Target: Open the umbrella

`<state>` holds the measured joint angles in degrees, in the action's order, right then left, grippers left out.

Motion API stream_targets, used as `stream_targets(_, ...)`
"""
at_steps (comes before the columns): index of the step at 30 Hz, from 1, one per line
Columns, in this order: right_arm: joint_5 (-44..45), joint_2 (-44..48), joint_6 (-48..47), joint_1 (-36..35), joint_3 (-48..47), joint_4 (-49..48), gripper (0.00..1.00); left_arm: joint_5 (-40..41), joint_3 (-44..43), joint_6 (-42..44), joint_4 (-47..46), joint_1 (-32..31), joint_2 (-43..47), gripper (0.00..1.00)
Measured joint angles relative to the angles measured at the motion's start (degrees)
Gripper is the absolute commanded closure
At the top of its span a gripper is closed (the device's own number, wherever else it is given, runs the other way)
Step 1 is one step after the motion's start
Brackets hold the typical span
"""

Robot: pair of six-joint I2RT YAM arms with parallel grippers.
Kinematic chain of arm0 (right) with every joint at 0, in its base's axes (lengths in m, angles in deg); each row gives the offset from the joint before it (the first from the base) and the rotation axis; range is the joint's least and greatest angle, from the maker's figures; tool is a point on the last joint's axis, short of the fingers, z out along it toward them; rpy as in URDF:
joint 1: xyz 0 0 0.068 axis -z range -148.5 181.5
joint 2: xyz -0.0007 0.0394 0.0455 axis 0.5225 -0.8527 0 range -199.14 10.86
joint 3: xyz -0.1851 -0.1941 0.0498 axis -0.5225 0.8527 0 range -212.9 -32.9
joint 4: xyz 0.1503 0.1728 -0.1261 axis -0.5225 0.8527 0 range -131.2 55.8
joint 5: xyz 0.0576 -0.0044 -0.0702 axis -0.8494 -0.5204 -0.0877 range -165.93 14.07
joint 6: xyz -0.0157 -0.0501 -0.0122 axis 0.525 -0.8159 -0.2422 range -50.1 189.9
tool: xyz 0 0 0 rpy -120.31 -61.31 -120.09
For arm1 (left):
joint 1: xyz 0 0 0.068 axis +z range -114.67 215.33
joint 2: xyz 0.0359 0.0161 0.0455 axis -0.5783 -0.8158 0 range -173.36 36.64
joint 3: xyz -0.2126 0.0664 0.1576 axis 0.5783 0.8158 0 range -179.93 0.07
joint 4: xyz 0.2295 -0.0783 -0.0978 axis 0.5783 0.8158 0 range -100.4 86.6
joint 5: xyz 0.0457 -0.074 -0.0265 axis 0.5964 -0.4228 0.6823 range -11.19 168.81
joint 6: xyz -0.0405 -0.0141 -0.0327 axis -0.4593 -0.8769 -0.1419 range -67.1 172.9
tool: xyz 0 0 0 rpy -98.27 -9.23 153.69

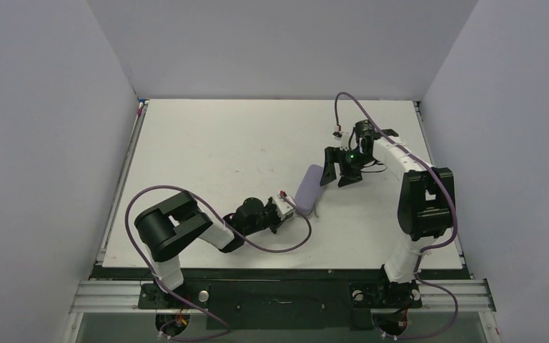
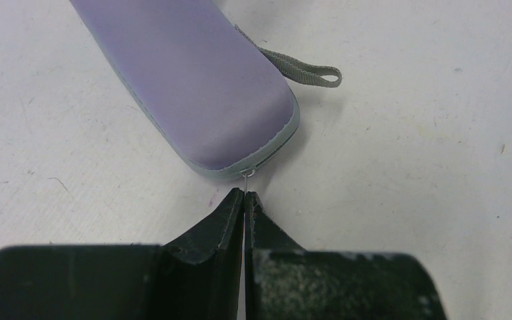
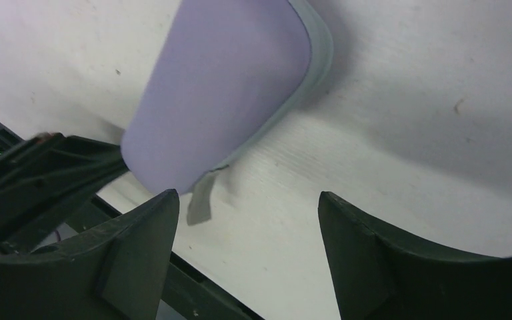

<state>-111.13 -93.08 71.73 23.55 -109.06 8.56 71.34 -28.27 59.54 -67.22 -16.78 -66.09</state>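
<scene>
A pale lavender zipped case (image 1: 308, 189) with a grey seam lies on the white table, its long axis running from near left to far right. The umbrella's canopy, shaft and handle are not in view. In the left wrist view the case (image 2: 193, 87) shows a grey wrist loop (image 2: 307, 72) at its side. My left gripper (image 2: 245, 195) is shut on a thin metal zipper pull (image 2: 247, 177) at the case's near end. My right gripper (image 1: 336, 177) is open and empty at the case's far end. In the right wrist view the case (image 3: 227, 87) lies ahead of the spread fingers (image 3: 140, 247).
The white table (image 1: 221, 143) is enclosed by grey walls on three sides. The left arm's purple cable (image 1: 286, 244) loops on the table near the case. The left gripper body (image 3: 33, 173) shows to the left of the case in the right wrist view.
</scene>
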Motion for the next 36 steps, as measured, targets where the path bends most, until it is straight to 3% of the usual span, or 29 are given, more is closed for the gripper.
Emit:
stream_targets(11, -1.97, -3.23, 10.49, -6.16, 0.98, -8.15, 0.28, 1.53, -2.73, 0.02, -0.09, -2.05, -2.75, 1.0)
stream_targets(15, -0.68, -4.09, 11.13, -7.04, 2.14, -8.87, 0.46, 2.25, -2.84, -0.28, -0.11, -2.23, -2.93, 1.0)
stream_targets(21, -1.92, -4.63, 10.99, -7.04, 2.38, -9.66, 0.9, 4.02, -2.78, -2.05, 0.2, -2.16, -2.91, 1.0)
stream_targets(23, -2.56, -4.63, 10.49, -6.86, 2.38, -9.99, 0.96, 4.24, -2.45, -2.51, 0.42, -2.1, -2.6, 1.0)
stream_targets(25, -3.45, -4.63, 9.79, -6.67, 2.38, -10.05, 1.0, 4.48, -1.73, -2.75, 0.48, -1.77, -1.86, 1.0)
stream_targets(36, -7.32, -5.33, 1.9, -6.75, 2.29, -9.4, 1.0, 3.67, -0.28, -2.78, 1.09, 1.33, -0.37, 1.0)
